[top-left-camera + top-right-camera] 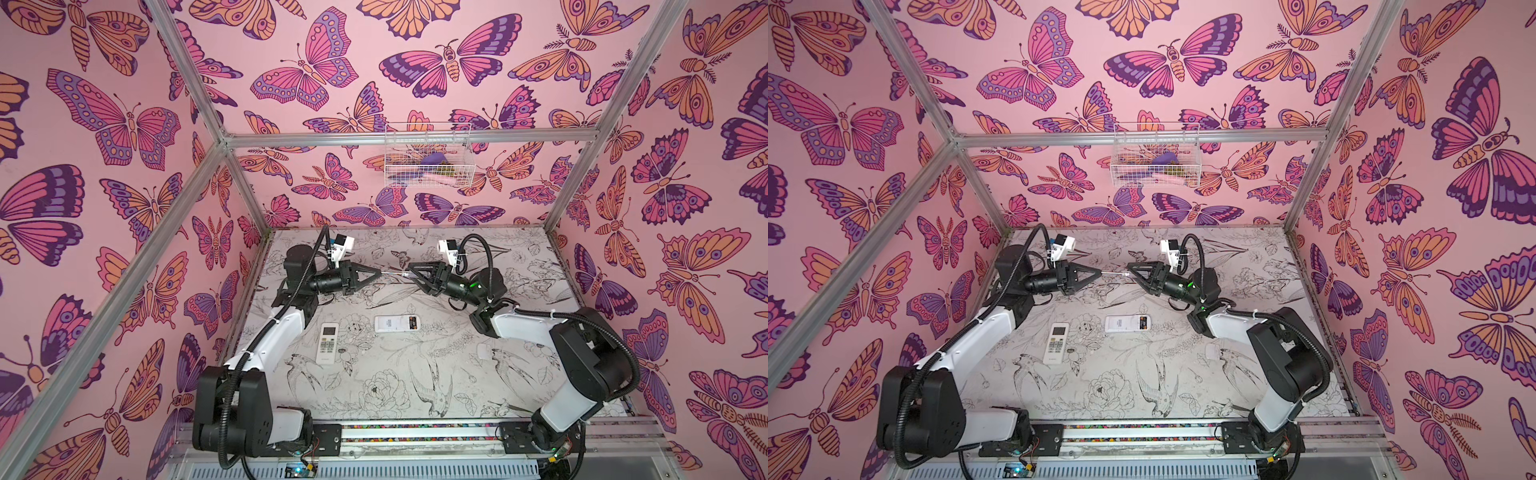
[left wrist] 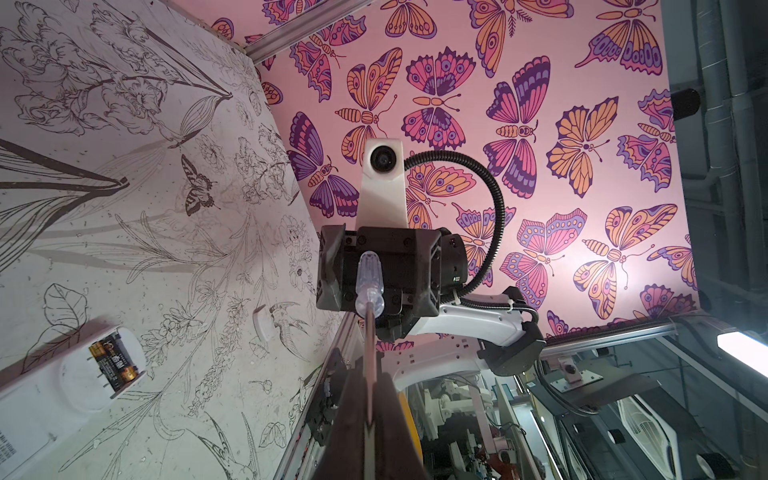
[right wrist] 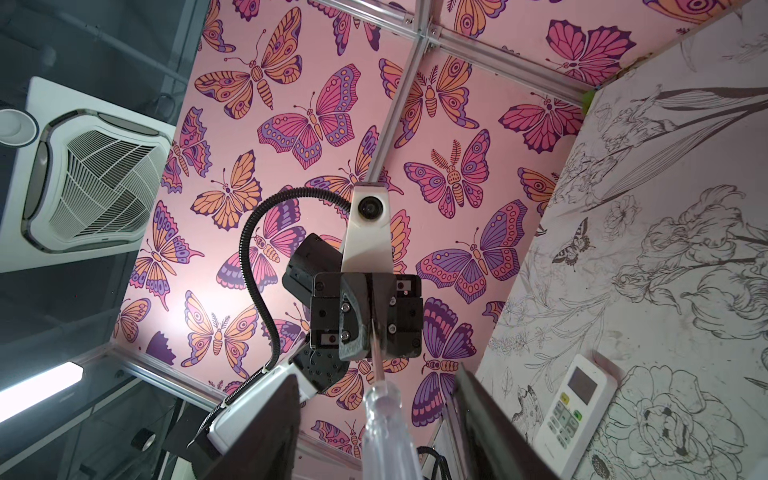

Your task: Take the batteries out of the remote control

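The table (image 1: pixel 357 388) is a pale sheet printed with line-drawn flowers and birds. It is boxed in by pink butterfly walls (image 1: pixel 374 62) on an aluminium frame (image 1: pixel 411 137).

The open remote (image 1: pixel 398 323) lies face down near the table's middle. The batteries (image 1: pixel 412 322) sit side by side in its uncovered bay at the right end in both top views, and show black and gold in the left wrist view (image 2: pixel 112 361).

The broadest free stretch of table runs from the open remote toward the base rail (image 1: pixel 415 432). The side margins there are taken up by the two arms.

A keypad remote (image 1: pixel 328 344) lies face up to the left of the open remote and a little nearer the rail, well apart from it. A small white cover (image 1: pixel 484 351) lies to the open remote's right, also nearer the rail. A wire basket (image 1: pixel 428 156) hangs on the back wall far beyond it.

Beyond the open remote, toward the back wall, a screwdriver (image 1: pixel 395 272) is held level above the table, bridging the two grippers. The left gripper (image 1: pixel 378 272) is clamped on its metal shaft. The right gripper (image 1: pixel 409 268) has its fingers (image 3: pixel 490 428) spread either side of the clear handle (image 3: pixel 386 424), with gaps showing on both sides. Nothing stands directly over the batteries.
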Motion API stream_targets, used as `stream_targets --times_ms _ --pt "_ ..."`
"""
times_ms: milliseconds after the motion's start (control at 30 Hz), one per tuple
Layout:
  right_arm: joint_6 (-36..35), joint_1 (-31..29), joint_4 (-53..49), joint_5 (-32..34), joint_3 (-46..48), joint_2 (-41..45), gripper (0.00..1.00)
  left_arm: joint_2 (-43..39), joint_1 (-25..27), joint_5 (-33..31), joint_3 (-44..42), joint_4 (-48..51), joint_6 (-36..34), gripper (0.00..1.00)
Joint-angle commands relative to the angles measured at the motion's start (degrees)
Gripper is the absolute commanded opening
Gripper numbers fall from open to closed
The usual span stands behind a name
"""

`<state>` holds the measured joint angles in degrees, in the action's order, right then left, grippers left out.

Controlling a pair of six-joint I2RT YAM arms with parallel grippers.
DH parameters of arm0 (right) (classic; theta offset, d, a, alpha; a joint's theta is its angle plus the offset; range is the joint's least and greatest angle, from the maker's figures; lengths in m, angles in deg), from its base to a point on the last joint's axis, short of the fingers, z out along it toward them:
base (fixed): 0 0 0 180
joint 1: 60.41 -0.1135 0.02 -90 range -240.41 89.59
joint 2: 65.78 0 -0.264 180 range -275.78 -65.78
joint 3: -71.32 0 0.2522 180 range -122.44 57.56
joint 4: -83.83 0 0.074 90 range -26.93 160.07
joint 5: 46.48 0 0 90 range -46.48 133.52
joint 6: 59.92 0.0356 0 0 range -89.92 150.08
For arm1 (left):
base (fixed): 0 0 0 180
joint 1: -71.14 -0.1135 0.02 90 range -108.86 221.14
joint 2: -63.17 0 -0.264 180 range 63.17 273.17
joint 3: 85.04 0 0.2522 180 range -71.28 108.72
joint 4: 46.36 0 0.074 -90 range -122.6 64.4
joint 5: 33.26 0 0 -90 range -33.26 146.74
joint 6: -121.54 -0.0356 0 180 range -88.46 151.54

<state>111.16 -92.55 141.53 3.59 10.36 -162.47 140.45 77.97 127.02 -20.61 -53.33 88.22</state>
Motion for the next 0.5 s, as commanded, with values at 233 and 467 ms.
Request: stream_targets --times_ms 233,467 --pt "2.79 -1.52 5.86 -2.09 -3.95 -3.43 0.51 0.36 0.83 0.5 -0.04 -3.09 0.67 0.0" --pt "2.94 -1.79 6.22 -2.58 -4.04 -4.47 0.42 0.61 0.9 0.51 0.0 -3.35 0.47 0.0"
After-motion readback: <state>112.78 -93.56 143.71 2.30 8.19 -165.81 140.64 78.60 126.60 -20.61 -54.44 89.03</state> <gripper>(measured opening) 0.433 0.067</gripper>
